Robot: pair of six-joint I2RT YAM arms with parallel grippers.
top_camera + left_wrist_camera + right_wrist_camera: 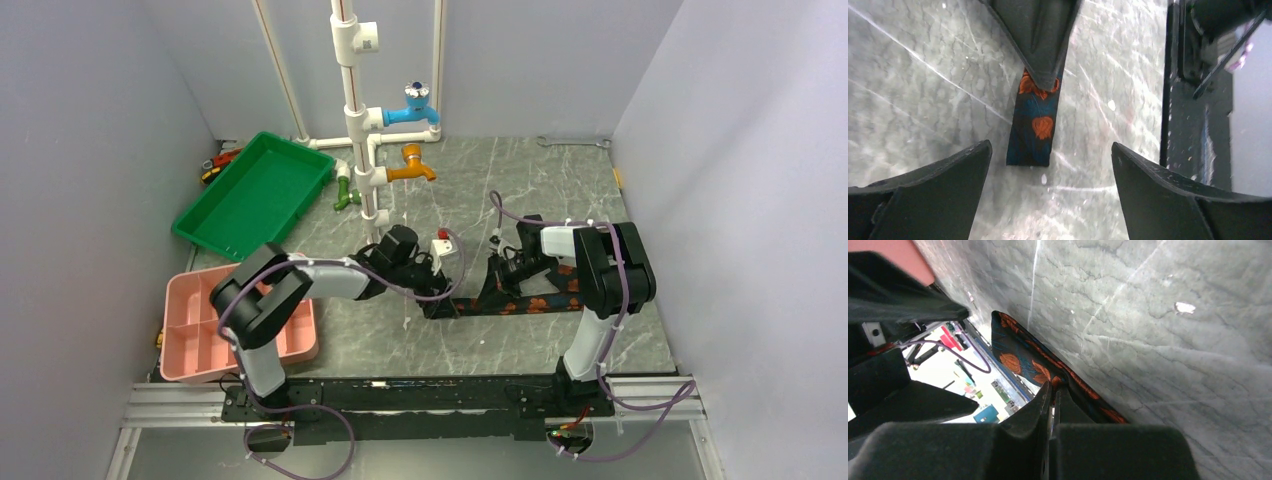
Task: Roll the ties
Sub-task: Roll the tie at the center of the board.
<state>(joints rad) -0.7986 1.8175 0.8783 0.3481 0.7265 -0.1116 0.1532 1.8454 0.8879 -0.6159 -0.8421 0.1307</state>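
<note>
The tie [530,302], black with orange-red flowers, lies flat across the grey marbled table between the two arms. Its narrow square-cut end [1030,127] shows in the left wrist view. My left gripper [1050,147] stands wide open just short of that end, with nothing between its fingers. My right gripper [1052,387] is shut, pinching a fold of the tie [1020,357] against the table. From the left wrist, the right gripper's fingers [1040,50] press down on the strip a little beyond its end. In the top view the left gripper [435,290] and the right gripper [497,280] nearly face each other.
A pink compartment tray [185,340] sits beside the left arm and a green tray [255,195] at the back left. A white pipe stand [355,120] with blue and orange taps rises behind the grippers. A wrench [575,142] lies at the back.
</note>
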